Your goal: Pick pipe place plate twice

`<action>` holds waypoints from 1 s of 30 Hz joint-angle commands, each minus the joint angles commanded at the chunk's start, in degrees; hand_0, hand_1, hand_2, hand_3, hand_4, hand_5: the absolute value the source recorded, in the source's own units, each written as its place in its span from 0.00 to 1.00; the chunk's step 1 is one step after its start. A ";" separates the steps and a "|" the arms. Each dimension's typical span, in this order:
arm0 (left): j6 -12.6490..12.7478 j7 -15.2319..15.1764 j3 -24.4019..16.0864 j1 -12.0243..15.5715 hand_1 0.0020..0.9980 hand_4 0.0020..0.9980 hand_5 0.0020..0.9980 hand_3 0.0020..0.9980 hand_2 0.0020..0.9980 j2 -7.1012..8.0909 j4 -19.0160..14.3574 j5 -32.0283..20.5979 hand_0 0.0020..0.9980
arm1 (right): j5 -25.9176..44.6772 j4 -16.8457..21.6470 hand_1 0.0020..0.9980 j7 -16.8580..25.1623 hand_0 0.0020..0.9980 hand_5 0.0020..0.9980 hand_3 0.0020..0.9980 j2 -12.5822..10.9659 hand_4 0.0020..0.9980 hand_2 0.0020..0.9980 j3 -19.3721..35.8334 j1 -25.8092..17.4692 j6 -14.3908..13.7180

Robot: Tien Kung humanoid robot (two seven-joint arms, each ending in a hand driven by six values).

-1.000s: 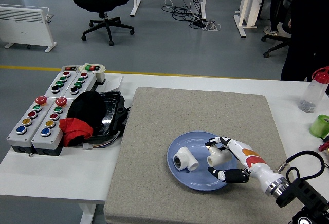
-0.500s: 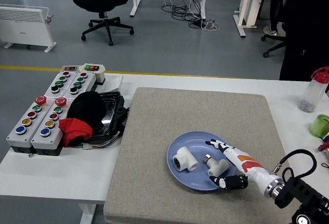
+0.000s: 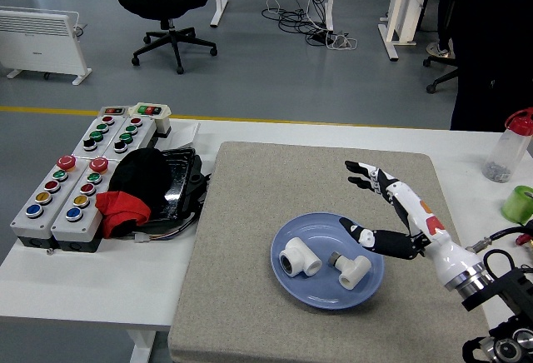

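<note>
Seeing both pipes (image 3: 352, 269) (image 3: 301, 261) lying apart on the plate (image 3: 321, 295), so I judge the task done. My right hand (image 3: 385, 210) hangs above the plate's far edge, fingers spread, empty; left arm not in view.

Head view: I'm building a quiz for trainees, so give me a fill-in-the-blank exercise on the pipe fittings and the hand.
1. Both white pipe fittings lie on the ____ plate.
2. The right hand holds ____.
3. The plate rests on a grey ____.
4. The number of fittings on the plate is ____.

Missing words: blue; nothing; mat; two
</note>
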 joint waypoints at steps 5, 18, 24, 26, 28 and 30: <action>-0.03 0.05 -0.13 0.15 0.74 0.39 1.00 0.65 0.70 0.00 0.00 0.13 0.72 | 11.92 4.65 0.63 -4.86 0.62 0.43 0.70 -0.27 0.47 0.64 2.37 0.91 5.69; 0.07 -0.07 0.34 -0.35 0.74 0.40 1.00 0.65 0.70 0.13 0.00 -0.90 0.72 | 43.57 12.18 0.76 -10.98 0.81 0.62 0.76 -0.27 0.58 0.80 1.12 7.02 15.00; 0.00 -0.05 0.45 -0.61 0.74 0.39 1.00 0.65 0.70 0.16 0.00 -1.02 0.72 | 57.73 12.18 0.76 -10.61 0.83 0.57 0.85 1.01 0.54 0.79 0.24 12.06 16.30; -0.01 -0.05 0.49 -0.66 0.74 0.39 1.00 0.65 0.70 0.17 0.00 -1.08 0.72 | 62.94 12.18 0.76 -10.58 0.83 0.57 0.85 1.69 0.54 0.79 -0.02 14.73 16.52; -0.02 -0.04 0.53 -0.69 0.74 0.39 1.00 0.65 0.71 0.18 0.00 -1.09 0.72 | 67.41 12.18 0.77 -10.46 0.83 0.59 0.87 2.20 0.54 0.78 -0.23 16.29 16.47; -0.01 -0.09 0.62 -0.71 0.74 0.39 1.00 0.65 0.71 0.19 0.00 -1.22 0.72 | 72.51 12.18 0.77 -10.27 0.83 0.59 0.87 2.85 0.54 0.78 -0.46 17.58 16.35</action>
